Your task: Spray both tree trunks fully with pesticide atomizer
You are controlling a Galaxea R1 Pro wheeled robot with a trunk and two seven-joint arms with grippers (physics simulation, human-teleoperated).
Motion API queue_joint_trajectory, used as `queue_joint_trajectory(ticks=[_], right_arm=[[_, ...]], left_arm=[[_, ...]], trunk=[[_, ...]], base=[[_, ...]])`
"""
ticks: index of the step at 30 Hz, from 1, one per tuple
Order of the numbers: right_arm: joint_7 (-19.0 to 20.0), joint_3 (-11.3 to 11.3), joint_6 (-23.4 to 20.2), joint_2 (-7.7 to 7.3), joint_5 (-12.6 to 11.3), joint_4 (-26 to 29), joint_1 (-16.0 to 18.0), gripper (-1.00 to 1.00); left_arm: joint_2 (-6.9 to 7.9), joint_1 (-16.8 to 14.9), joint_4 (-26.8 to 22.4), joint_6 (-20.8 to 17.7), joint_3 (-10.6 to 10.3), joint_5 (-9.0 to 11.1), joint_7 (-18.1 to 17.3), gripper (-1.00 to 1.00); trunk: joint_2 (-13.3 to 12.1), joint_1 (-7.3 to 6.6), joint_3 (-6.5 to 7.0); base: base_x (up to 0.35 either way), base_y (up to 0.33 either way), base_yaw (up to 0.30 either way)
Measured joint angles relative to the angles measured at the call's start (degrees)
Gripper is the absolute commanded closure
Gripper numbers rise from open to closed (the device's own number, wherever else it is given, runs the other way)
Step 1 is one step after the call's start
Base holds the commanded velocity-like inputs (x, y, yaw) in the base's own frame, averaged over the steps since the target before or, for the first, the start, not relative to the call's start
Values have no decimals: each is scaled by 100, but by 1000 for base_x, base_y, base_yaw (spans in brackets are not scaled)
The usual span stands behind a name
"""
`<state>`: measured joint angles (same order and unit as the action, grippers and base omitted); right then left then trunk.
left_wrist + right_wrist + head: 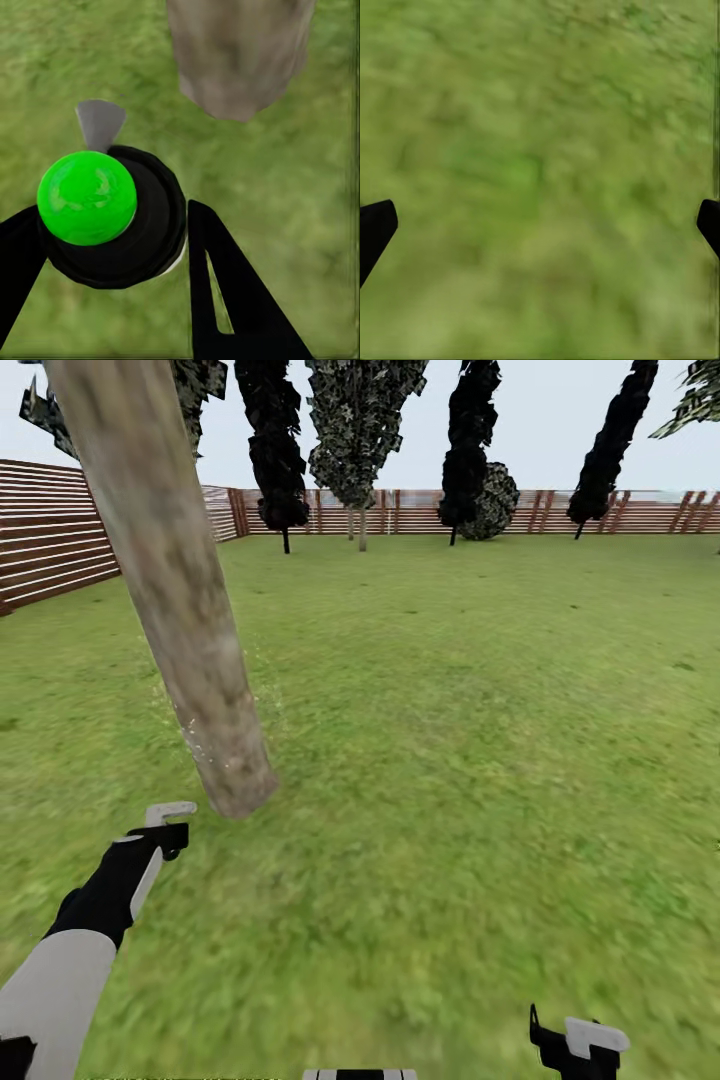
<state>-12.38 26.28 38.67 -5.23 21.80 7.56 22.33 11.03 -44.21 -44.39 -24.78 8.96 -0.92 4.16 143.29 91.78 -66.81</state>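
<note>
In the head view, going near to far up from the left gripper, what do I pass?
Left gripper holding the atomizer → base of the pale tree trunk → open lawn → slim dark trees → brown slat fence.

The left arm reaches forward and up from the lower left of the head view, its white forearm running into a black wrist, and the left gripper at its end is clamped on the pesticide atomizer, with one black finger pressed to each side of the round body. The right arm is held low and close to the trunk, with the right gripper just inside the bottom edge of the head view. Its fingertips stand wide apart, with nothing between them.
</note>
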Motion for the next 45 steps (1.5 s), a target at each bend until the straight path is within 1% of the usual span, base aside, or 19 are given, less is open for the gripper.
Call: queue_joint_trajectory(ticks=[12, 19, 22, 29, 35, 39, 45], right_arm=[[-1, -1, -1, -2, -2, 0, 0, -100], [-2, -1, -3, 4, 0, 0, 0, -100], [-2, -1, -4, 4, 0, 0, 1, -100], [-2, 0, 0, 3, 0, 0, 0, -100], [-2, -1, -2, 3, 0, 0, 0, -100], [-2, -1, -2, 4, 0, 0, 0, -100], [4, -1, 0, 4, -4, 0, 0, -100]], left_arm=[[-4, 0, 1, 0, -7, -20, 8, 100], [-4, 0, 1, 0, -7, -20, 15, 100], [-4, 0, 1, 0, -1, -20, 15, 100], [-4, 0, 1, 0, 2, -20, 15, 100], [-4, 0, 1, 0, 12, -27, 27, 100], [-6, 0, 1, 0, 0, -17, 184, 100], [-17, 3, 18, 0, 8, -1, 219, 100]], trunk=[[0, 0, 0], [0, 0, 0], [0, 0, 0], [0, 0, 0], [0, 0, 0], [0, 0, 0], [0, 0, 0]], base=[[10, -275, 8], [1, -275, 243], [149, -234, 204], [230, -196, 24], [165, -233, 246], [189, -228, 277], [187, -224, 278]])
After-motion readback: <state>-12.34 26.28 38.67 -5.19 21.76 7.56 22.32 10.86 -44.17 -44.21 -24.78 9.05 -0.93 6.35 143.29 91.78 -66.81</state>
